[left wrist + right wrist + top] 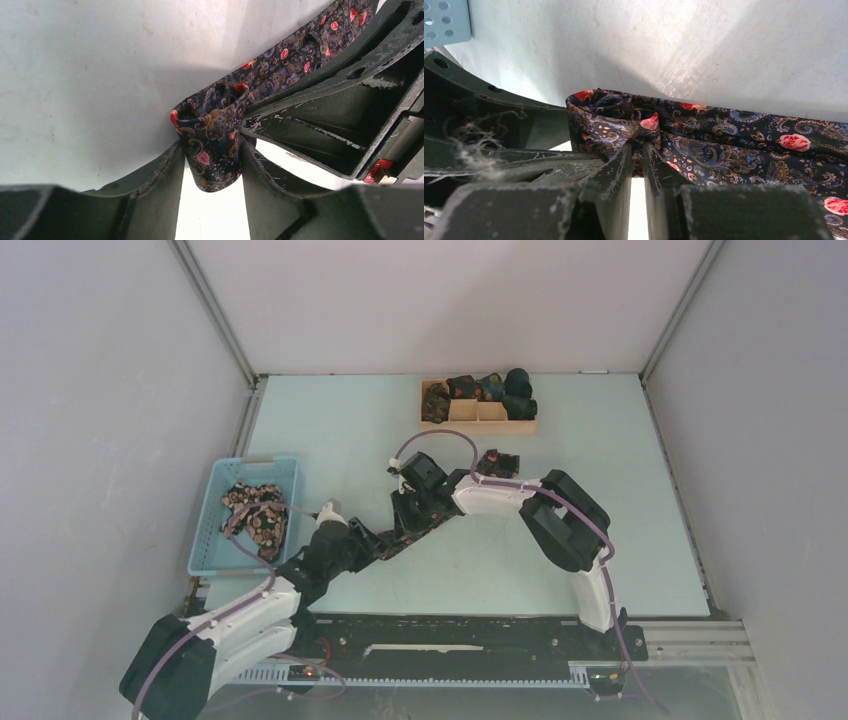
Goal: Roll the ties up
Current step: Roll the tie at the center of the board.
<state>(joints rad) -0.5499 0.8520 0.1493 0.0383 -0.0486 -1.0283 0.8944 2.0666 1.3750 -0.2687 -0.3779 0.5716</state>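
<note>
The right gripper (638,152) pinches a fold of the floral tie (734,150), its jaws nearly closed. The left gripper (210,155), jaws half apart, is closing around the tie's looped end mid-table (620,500).

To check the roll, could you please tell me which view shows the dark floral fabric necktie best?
Left wrist: the dark floral fabric necktie shows rolled end and trailing strip. Right wrist shows the roll only side-on; from above, the arms partly hide it.
</note>
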